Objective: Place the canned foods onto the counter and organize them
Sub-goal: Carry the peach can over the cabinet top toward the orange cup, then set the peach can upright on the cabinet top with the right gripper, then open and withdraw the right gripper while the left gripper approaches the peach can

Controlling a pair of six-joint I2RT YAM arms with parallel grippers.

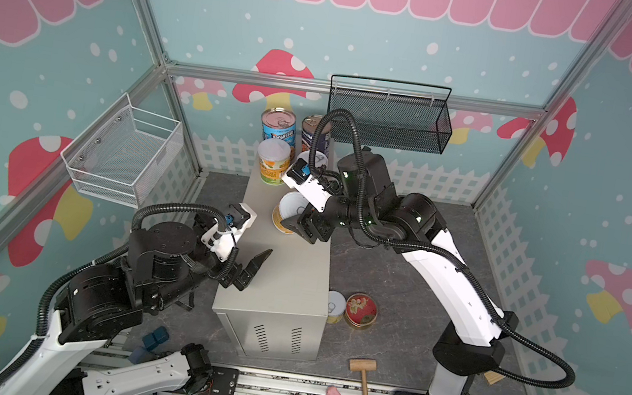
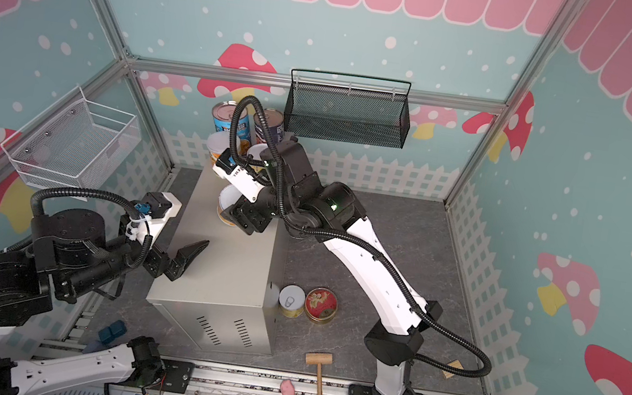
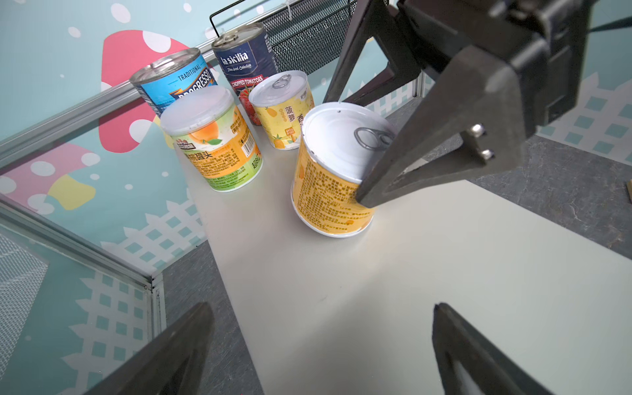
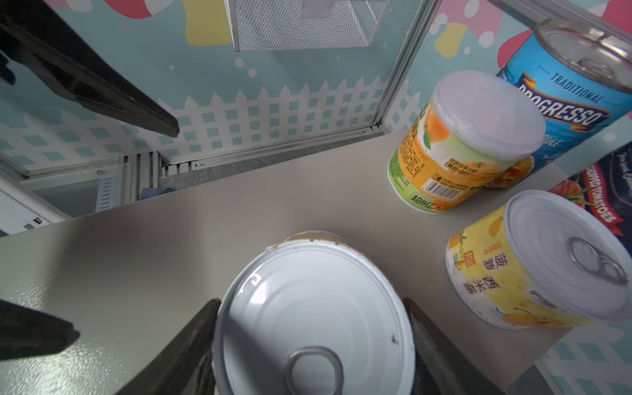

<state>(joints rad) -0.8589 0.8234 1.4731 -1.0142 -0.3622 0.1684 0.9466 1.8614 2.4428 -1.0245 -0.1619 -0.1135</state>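
- The right jaws grip a short yellow can (image 1: 288, 210) by its sides at mid-frame in both top views. It is on or just above the beige tabletop (image 1: 285, 282); I cannot tell whether they touch.
- At the tabletop's far end, upper centre, stand four cans. The Progresso can (image 3: 171, 82) and la sicilia tomato can (image 3: 244, 65) are behind, the peach can (image 3: 212, 140) and pineapple can (image 3: 282, 109) in front.
- The left jaws hang wide open and empty over the tabletop's left edge.
- A second short yellow can (image 1: 335, 307) and a red-lidded gold tin (image 1: 361, 310) stand side by side on the dark base (image 1: 398, 285), just right of the tabletop, lower centre.
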